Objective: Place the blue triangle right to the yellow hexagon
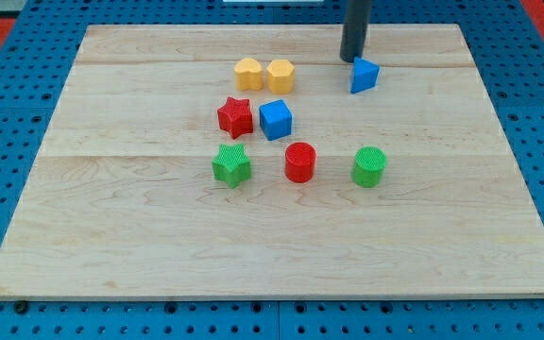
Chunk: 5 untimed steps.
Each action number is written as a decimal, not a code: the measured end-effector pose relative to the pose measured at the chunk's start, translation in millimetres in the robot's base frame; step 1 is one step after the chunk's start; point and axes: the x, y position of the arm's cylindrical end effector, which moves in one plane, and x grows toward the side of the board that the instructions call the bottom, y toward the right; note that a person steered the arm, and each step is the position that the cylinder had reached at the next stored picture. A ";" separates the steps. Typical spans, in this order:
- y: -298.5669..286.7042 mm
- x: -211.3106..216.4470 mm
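The blue triangle [364, 75] lies near the view's top, right of centre. The yellow hexagon [280, 75] lies to its left, with a gap of bare board between them. A second yellow block [248, 73], heart-like in shape, stands just left of the hexagon. My tip [351, 59] stands just above and slightly left of the blue triangle, touching or nearly touching its upper left edge.
A red star [236, 116] and a blue cube [276, 120] sit below the yellow blocks. A green star [231, 165], a red cylinder [300, 161] and a green cylinder [369, 166] form a row lower down. The wooden board [272, 246] rests on a blue pegboard.
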 end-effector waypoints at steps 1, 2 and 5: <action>33.6 0.0; 35.8 13.8; 32.7 25.4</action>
